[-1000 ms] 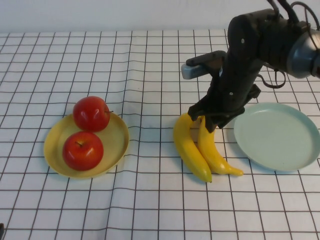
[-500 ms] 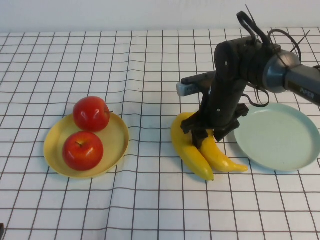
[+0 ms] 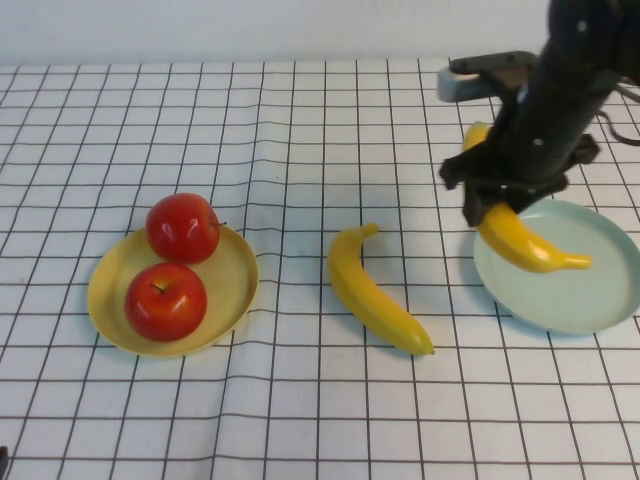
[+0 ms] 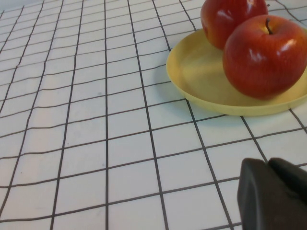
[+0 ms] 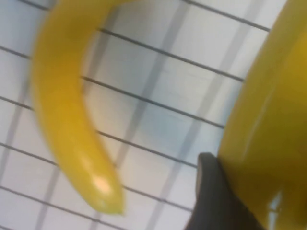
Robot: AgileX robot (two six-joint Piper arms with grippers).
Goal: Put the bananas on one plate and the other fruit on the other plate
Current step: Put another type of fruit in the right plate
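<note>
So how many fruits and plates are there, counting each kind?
Red apples: 2
Bananas: 2, one on the cloth, one held by the right pincer
Plates: 2, yellow and blue-green
Total: 6

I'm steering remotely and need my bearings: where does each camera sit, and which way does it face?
High view: raised on the robot's side, angled down at the table; shows the right pincer carrying a banana over the blue-green plate.
Left wrist view: low, facing the yellow plate with apples; shut left pincer tip shows.
Right wrist view: looks down past the held banana at the other banana.
Shared: both bananas in high and right wrist views.
</note>
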